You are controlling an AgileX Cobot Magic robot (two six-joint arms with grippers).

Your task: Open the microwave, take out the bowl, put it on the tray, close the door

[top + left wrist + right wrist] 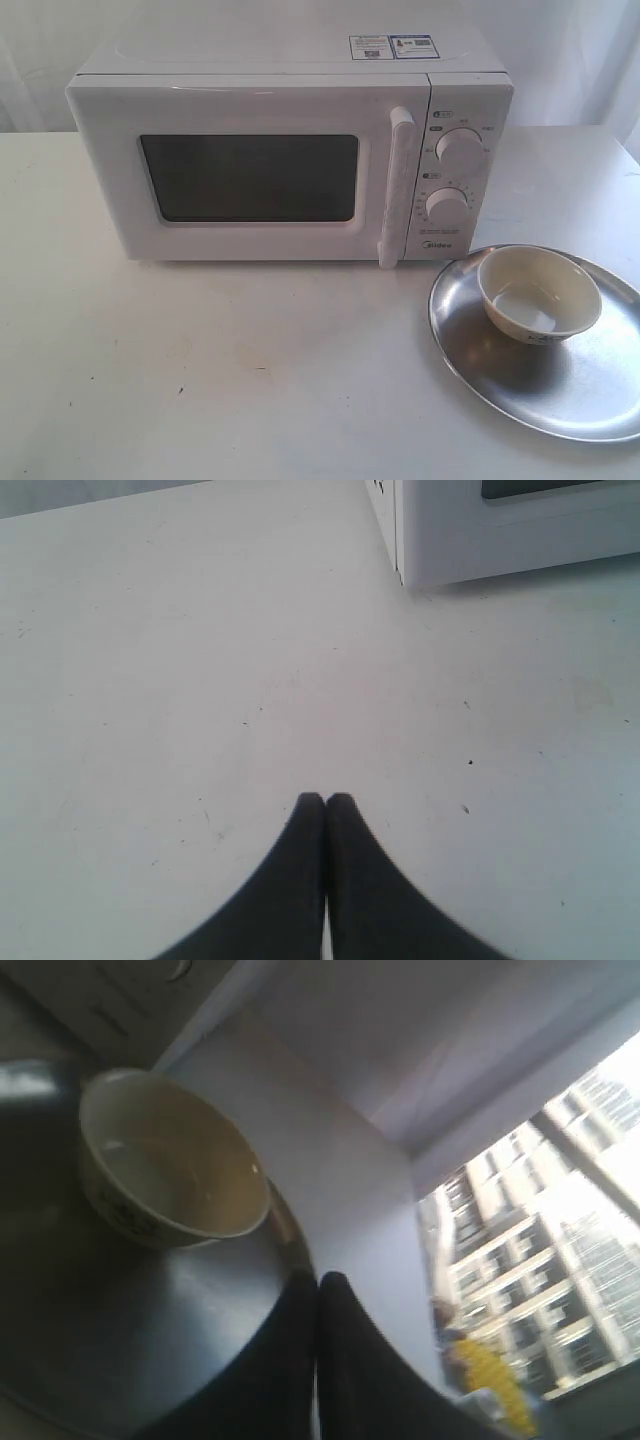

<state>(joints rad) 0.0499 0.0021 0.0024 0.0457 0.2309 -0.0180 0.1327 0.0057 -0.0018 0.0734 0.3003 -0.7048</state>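
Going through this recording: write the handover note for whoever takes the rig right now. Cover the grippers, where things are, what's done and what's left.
Left gripper: shut, empty, over bare table near a lower corner of the microwave.
Right gripper: shut, empty, by the rim of the tray.
Neither arm shows in the exterior view.
Bowl: upright on the tray, to the front right of the microwave.
Door: looks closed, flush with the front.
Done: bowl out and on the tray, door shut.
Left: nothing visible. The job looks complete.
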